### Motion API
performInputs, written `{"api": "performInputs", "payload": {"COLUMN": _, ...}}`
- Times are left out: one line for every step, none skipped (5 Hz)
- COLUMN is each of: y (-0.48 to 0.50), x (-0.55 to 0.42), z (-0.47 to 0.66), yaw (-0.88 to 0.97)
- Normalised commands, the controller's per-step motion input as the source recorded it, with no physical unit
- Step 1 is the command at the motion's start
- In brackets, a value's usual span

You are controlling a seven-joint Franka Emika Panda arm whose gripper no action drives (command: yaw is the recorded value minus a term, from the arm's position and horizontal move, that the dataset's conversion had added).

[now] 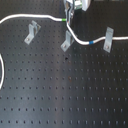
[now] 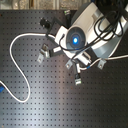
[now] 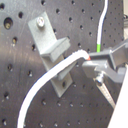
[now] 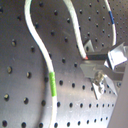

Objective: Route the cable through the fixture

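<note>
Hand clamped on cable near green band, positioning for middle clip.

A matt black metal counter, drilled with a regular grid of small holes, carries three brackets of dull grey brushed metal, the middle one fastened by a bright metal screw. The cable looks like smooth white plastic with a slight sheen, ringed by a green band and a blue band. The end effector shows grey metal fingers; in the second exterior view the arm's shell is glossy white plastic.
</note>
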Motion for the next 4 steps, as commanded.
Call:
{"api": "performInputs", "payload": {"y": -0.011, "x": 0.267, "z": 0.2, "yaw": 0.05}}
{"api": "performInputs", "payload": {"y": -0.029, "x": 0.042, "z": 0.0, "yaw": 0.01}}
{"api": "performInputs", "payload": {"y": 0.087, "x": -0.125, "z": 0.08, "yaw": 0.0}}
{"api": "performInputs", "payload": {"y": 0.155, "x": -0.124, "z": 0.29, "yaw": 0.0}}
